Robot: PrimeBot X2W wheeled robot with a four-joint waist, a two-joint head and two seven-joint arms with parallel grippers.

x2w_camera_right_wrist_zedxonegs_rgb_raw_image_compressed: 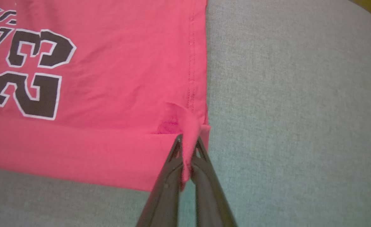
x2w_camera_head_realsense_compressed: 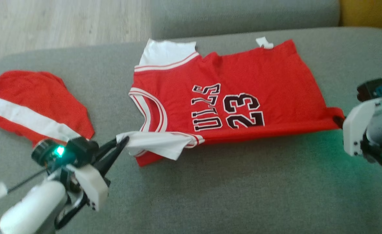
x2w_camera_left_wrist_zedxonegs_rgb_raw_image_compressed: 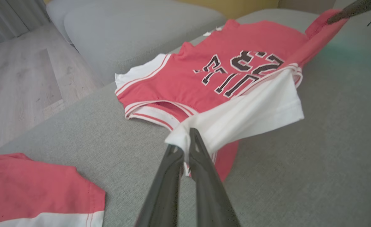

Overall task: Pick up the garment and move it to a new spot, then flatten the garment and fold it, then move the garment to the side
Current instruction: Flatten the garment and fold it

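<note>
The red jersey (x2w_camera_head_realsense_compressed: 243, 81), numbered 23, lies front up across the middle of the grey sofa cushion (x2w_camera_head_realsense_compressed: 243, 195). The left gripper (x2w_camera_head_realsense_compressed: 125, 139) is closed on the white sleeve (x2w_camera_head_realsense_compressed: 155, 144) at the jersey's near-left corner, and the sleeve is drawn out to the left. The right gripper (x2w_camera_right_wrist_zedxonegs_rgb_raw_image_compressed: 188, 143) is closed on the red hem corner (x2w_camera_right_wrist_zedxonegs_rgb_raw_image_compressed: 185, 119) at the near right. A strip along the jersey's near edge is turned over. A second red garment (x2w_camera_head_realsense_compressed: 31, 100) with a white stripe lies well apart on the left.

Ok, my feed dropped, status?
Left end effector shut on jersey sleeve. Right end effector shut on hem corner. Other red garment lies apart, left.
</note>
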